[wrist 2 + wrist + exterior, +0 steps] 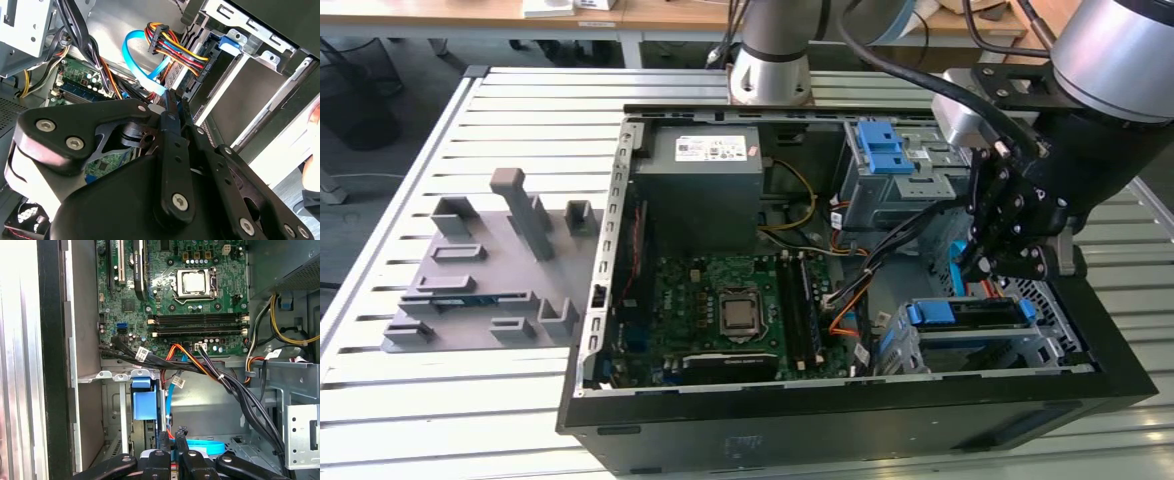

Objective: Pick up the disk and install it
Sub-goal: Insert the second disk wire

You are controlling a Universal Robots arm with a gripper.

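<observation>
Here, hand (172,100) beside bayed disk (971,313).

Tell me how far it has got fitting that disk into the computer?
The disk already sits in a drive bay of the computer case, its blue frame showing. The gripper hangs above it, beside the cables. Whether it is fully latched or cabled, I cannot tell.

Robotics lab or test workshop: slatted aluminium bench (400,400) carrying an opened desktop computer case (854,420) with bare motherboard (720,310), a grey jig plate of holders (487,270) alongside, robot arm base (774,60) bolted at the bench's far edge, wooden desks (480,12) behind
</observation>
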